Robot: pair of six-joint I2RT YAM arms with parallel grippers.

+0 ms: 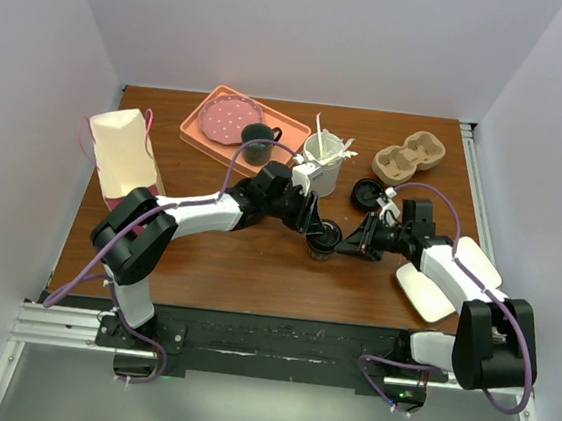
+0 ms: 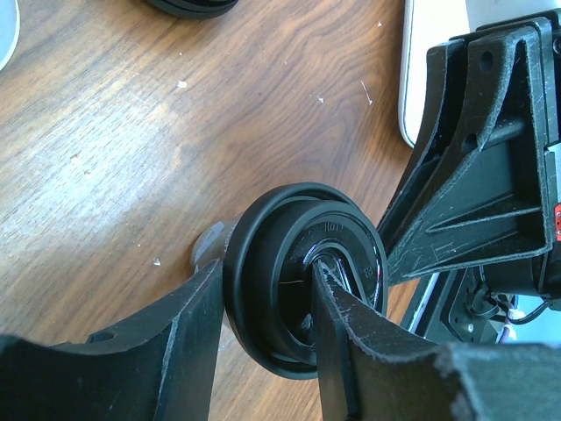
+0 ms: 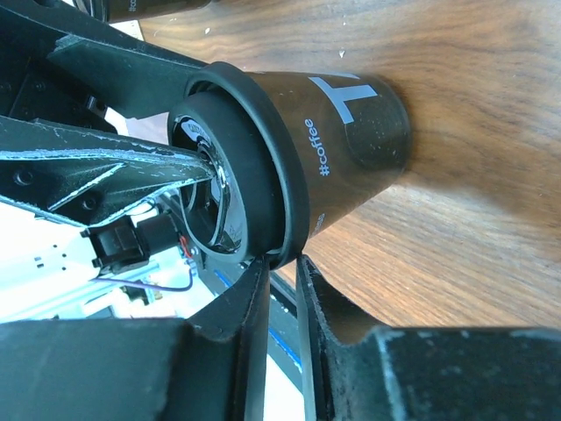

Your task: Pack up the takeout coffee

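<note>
The takeout coffee (image 1: 324, 238), a black cup with white "#coffee" lettering (image 3: 351, 140) and a round black lid (image 2: 302, 281), stands upright at the middle of the table. My left gripper (image 1: 316, 228) reaches it from the left and above. In the left wrist view the left gripper (image 2: 267, 279) is shut on the lid, one finger outside the rim and one in the lid's recess. My right gripper (image 1: 351, 244) comes from the right. Its fingers are almost together, and the right gripper (image 3: 282, 261) pinches the lid's rim (image 3: 294, 219) at the tips.
A second black lid (image 1: 366, 192) lies just behind the cup. A pulp cup carrier (image 1: 408, 156) is at the back right, and a white cup of stirrers (image 1: 322, 156) at the back centre. An orange tray (image 1: 200, 135) holds a pink plate and a dark mug (image 1: 259, 143). A cream bag (image 1: 121, 153) stands at the left.
</note>
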